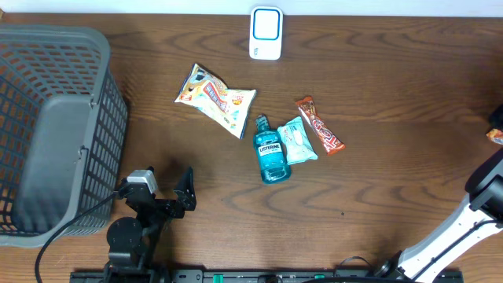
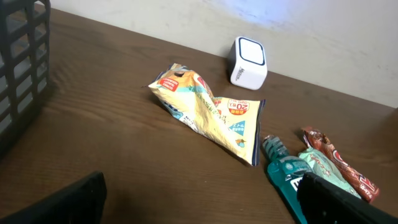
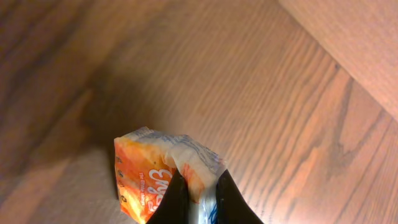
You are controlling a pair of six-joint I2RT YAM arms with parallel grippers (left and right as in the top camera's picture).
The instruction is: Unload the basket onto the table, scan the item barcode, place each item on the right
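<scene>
Orange packet [image 3: 144,183], blue bottle [image 1: 271,157], grey basket [image 1: 106,118]

even warm light, soft shadows; right wrist view soft, perhaps slightly blurred.

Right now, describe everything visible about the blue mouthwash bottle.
The blue clear-plastic mouthwash bottle lies flat on the brown wooden table, with its teal cap pointing toward the far edge and its Listerine label facing up. Blue liquid seems to fill it. Its right side lies against a pale green packet.
</scene>
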